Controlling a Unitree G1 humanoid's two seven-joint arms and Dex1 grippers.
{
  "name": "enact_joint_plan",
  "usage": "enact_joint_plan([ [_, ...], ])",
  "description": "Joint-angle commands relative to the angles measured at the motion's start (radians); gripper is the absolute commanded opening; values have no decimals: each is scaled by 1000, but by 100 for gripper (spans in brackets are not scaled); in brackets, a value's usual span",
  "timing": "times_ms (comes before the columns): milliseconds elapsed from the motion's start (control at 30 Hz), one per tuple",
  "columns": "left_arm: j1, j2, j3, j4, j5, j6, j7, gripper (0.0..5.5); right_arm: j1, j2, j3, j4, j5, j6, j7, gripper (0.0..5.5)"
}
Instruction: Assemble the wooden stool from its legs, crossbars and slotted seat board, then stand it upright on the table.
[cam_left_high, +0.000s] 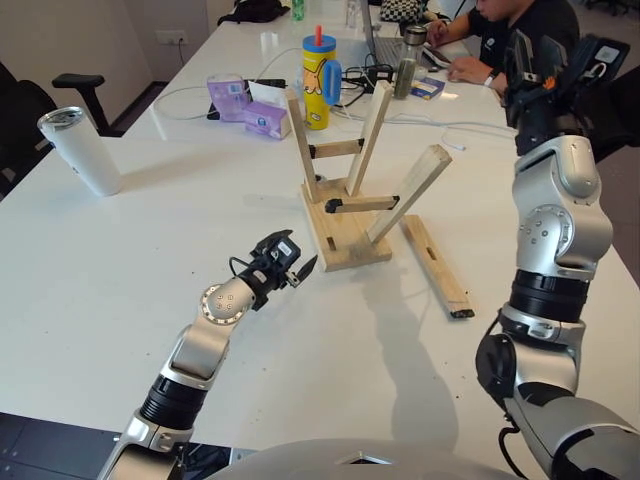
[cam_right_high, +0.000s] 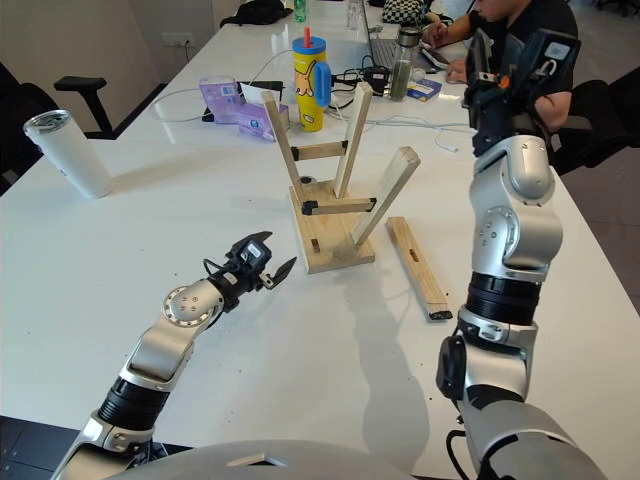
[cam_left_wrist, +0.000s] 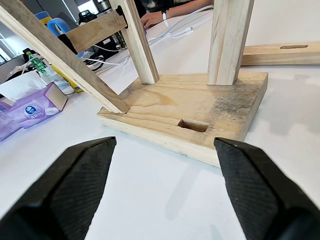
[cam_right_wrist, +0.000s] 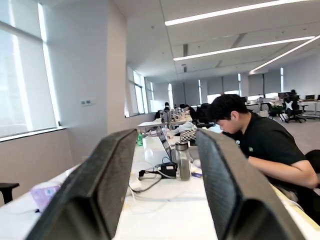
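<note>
The slotted seat board (cam_left_high: 345, 238) lies flat on the white table with three legs (cam_left_high: 371, 135) standing up from it, one of them (cam_left_high: 412, 192) leaning outward. One crossbar joins two legs; another is fixed to the third leg, its far end free. One slot (cam_left_wrist: 194, 125) in the board is empty. A loose leg (cam_left_high: 436, 264) lies on the table just right of the board. My left gripper (cam_left_high: 298, 258) hovers low over the table, a short way from the board's near corner, open and empty, its pads (cam_left_wrist: 75, 190) spread wide. My right gripper (cam_right_wrist: 165, 190) is held high above the table's right side, open, holding nothing.
A white tumbler (cam_left_high: 80, 150) stands at the far left. Purple tissue packs (cam_left_high: 250, 110), a yellow bottle (cam_left_high: 318, 75), cables and a flask (cam_left_high: 406, 65) crowd the table behind the stool. A person works at a laptop at the back right.
</note>
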Motion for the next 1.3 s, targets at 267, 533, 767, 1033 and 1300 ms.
enact_joint_plan([
  [267,38,-36,58,-12,-25,9,53,363,223,-49,162,201,27,506,232,350],
  [533,29,-56,64,0,-23,1,69,363,235,-25,218,187,4,550,261,415],
  [767,26,-60,71,1,-19,-2,77,363,248,-29,280,191,-61,517,276,362],
  [1033,18,-60,76,6,-21,-5,81,363,279,-30,304,281,-124,447,291,224],
  [1300,20,-63,85,2,-25,-7,87,363,229,-17,278,305,-173,282,257,204],
])
